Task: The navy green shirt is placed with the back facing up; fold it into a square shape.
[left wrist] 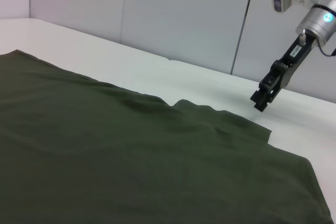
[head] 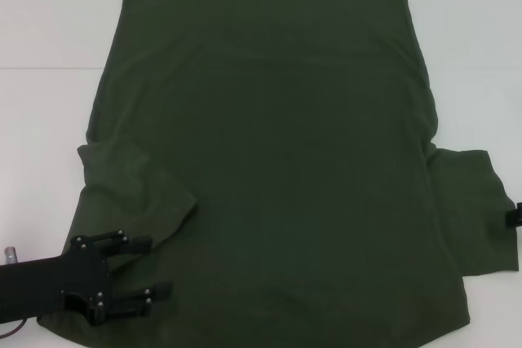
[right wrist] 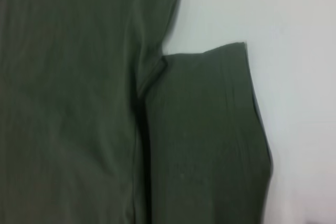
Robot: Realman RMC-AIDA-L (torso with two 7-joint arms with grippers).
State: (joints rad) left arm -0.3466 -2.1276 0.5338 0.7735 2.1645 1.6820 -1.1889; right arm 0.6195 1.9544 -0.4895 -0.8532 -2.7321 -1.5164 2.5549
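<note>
Over the near-left sleeve: my left tool (head: 139, 266), fingers spread, above navy green shirt (head: 277, 160); right tool (left wrist: 265, 95) by right sleeve, state unclear.

The left gripper (head: 159, 266) is matte black, with two slim fingers joined by linkage bars dotted with small silver screws, on a boxy black wrist block. The right gripper (left wrist: 260, 102) is also black, below a silver cylindrical wrist with a glowing cyan ring, a grey camera module beside it.
</note>
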